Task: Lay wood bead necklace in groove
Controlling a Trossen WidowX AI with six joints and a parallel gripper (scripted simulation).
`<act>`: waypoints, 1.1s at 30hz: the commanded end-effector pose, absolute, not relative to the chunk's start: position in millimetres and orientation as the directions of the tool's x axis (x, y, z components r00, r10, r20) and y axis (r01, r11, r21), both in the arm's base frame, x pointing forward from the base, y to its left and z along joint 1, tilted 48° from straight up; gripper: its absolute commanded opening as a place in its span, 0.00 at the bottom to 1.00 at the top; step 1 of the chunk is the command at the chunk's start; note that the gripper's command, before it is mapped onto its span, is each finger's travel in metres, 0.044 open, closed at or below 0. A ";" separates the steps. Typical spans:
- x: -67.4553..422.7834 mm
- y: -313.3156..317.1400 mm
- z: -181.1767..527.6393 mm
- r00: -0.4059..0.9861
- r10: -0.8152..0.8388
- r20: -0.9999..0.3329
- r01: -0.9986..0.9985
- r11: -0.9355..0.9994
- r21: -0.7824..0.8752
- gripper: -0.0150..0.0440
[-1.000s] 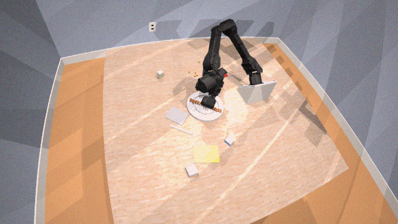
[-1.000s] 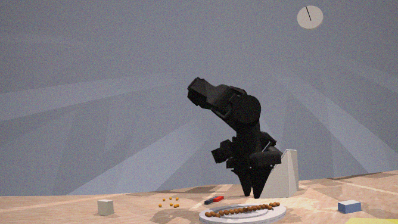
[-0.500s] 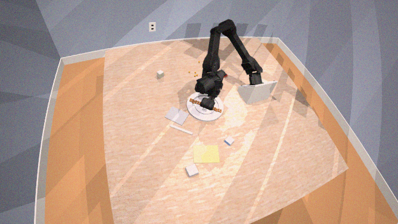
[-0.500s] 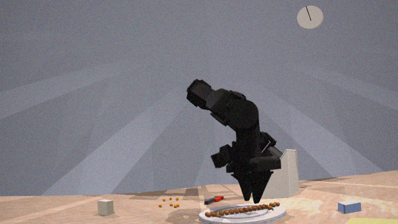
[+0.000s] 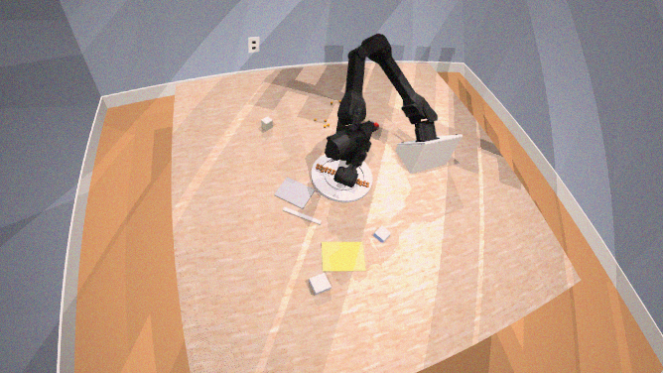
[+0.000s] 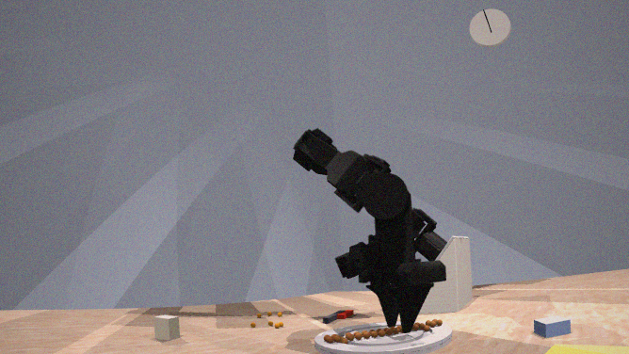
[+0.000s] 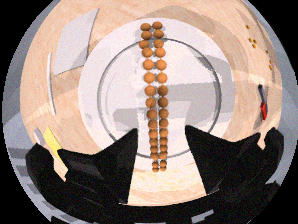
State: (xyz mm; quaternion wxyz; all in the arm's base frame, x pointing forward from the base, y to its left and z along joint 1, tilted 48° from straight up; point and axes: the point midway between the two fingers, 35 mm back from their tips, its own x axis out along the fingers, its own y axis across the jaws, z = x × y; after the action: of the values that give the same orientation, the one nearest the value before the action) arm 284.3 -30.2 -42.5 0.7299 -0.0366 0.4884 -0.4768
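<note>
The wood bead necklace (image 5: pixel 325 171) (image 6: pixel 366 334) (image 7: pixel 161 77) lies as two close, nearly straight rows of brown beads across the white round bead board (image 5: pixel 342 197) (image 6: pixel 386 349) (image 7: pixel 90 100). In the wrist view both ends reach past the thin dark ring of the groove, onto the outer rim. My gripper (image 6: pixel 399 328) (image 7: pixel 162 130) is open, pointing down low over the board. Its fingers stand on either side of the two bead rows, nearer the necklace's lower end in the wrist view, with no bead gripped. In the top view the arm hides the fingertips and the necklace's middle.
A grey square (image 5: pixel 294 193) (image 7: pixel 75 42) and a white stick (image 5: pixel 302 215) (image 7: pixel 51 82) lie beside the board. A yellow sheet (image 5: pixel 343 256), small blocks, loose orange beads (image 7: pixel 252 42) and a red-black tool (image 6: pixel 346 314) (image 7: pixel 264 109) lie around. A white wedge (image 5: pixel 429 155) stands at the arm's base.
</note>
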 end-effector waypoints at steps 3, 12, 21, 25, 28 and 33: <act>284.3 -30.2 -42.5 0.068 -0.732 -0.678 0.660 0.543 -0.519 0.54; 284.3 -30.2 -42.5 0.068 -0.732 -0.678 0.660 0.543 -0.519 0.25; 284.3 -30.2 -42.5 0.068 -0.732 -0.678 0.660 0.543 -0.519 0.25; 284.3 -30.2 -42.5 0.068 -0.732 -0.678 0.660 0.543 -0.519 0.25; 284.3 -30.2 -42.5 0.068 -0.732 -0.678 0.660 0.543 -0.519 0.25; 284.3 -30.2 -42.5 0.068 -0.732 -0.678 0.660 0.543 -0.519 0.25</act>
State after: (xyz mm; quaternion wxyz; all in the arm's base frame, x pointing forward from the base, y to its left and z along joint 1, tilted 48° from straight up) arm 284.0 -30.0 -42.4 0.7297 -0.0375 0.4890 -0.4765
